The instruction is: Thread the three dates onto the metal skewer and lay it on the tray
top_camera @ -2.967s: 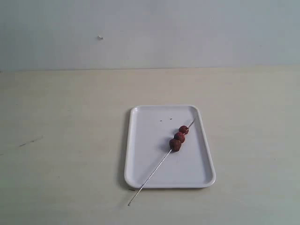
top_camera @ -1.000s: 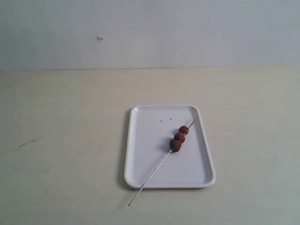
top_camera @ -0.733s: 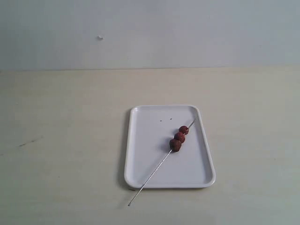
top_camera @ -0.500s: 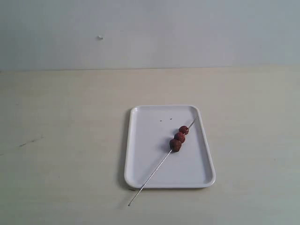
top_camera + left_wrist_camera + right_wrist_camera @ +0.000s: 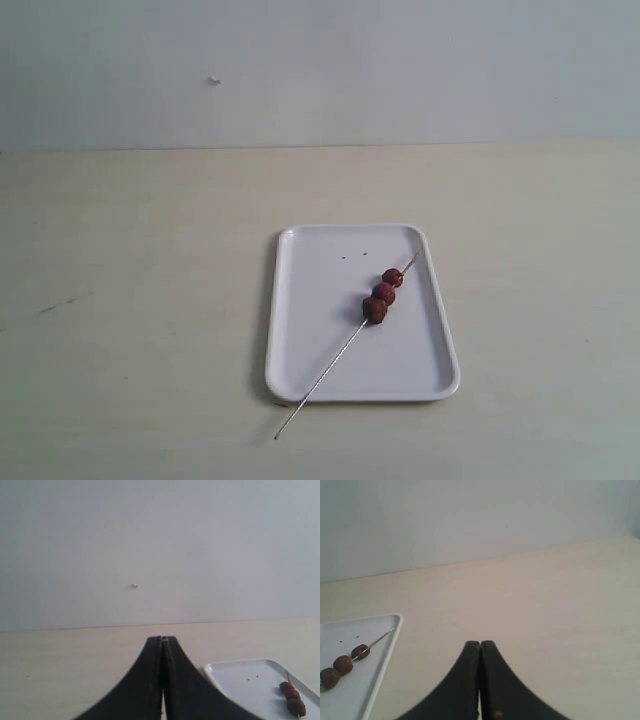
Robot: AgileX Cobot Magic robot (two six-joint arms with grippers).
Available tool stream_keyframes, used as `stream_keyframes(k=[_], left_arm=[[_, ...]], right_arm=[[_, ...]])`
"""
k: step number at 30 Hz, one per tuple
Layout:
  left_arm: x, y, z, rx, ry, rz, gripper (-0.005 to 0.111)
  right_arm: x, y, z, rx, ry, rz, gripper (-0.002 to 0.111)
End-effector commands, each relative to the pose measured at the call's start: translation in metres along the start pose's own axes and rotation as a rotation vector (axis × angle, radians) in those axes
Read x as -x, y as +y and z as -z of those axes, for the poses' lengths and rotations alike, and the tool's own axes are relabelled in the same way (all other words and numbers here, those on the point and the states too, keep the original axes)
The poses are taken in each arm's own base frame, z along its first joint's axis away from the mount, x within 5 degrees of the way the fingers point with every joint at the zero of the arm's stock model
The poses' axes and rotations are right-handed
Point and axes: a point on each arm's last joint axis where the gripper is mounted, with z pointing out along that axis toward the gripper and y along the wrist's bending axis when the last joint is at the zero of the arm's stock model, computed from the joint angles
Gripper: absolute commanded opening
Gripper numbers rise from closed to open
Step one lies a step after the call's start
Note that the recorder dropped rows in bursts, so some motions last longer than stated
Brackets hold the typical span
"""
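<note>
Skewer: your thin, straight grey metal skewer (image 5: 330,365) lies diagonally across the flat white rectangular tray (image 5: 300,300). Its far tip reaches towards the far right rim, while its near end crosses the near rim by the left corner and sticks out over the pale beige table (image 5: 140,300).
Dates: the three small, wrinkled, reddish-brown dates (image 5: 383,293) sit threaded in a row, touching one another, over the tray's right half.
Why so: you can judge that the rod is too long to lie wholly inside, hence the slant and the overhang.
Left gripper (image 5: 162,639): black jaws pressed together, holding nothing, well apart from the tray.
Right gripper (image 5: 479,643): likewise closed and empty, well apart from the tray.
Progress: to your eye, the job looks finished.
Room: bare table lies on every side of the tray.
Watch: the overhanging tip is the one edge that a low sweep of yours could catch.
</note>
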Motion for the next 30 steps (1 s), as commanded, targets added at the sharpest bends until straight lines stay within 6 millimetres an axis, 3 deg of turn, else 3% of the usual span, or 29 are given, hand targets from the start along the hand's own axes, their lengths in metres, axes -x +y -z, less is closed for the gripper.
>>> stream_keyframes(k=[1,6,11,30], left_arm=[[0.0,0.007,0.004,0.1,-0.017,0.001,0.0],[-0.019,0.019,0.013,0.271,0.065,0.014,0.0],[-0.028,0.024,0.016,0.334,0.164,0.031,0.0],[-0.029,0.024,0.016,0.34,0.177,0.031,0.0]], right_arm=[[0.0,0.0,0.0,0.002,-0.012,-0.006,0.0],[0.0,0.0,0.0,0.002,-0.012,-0.006,0.0],[0.0,0.0,0.0,0.002,-0.012,-0.006,0.0],[0.0,0.0,0.0,0.002,-0.012,-0.006,0.0]])
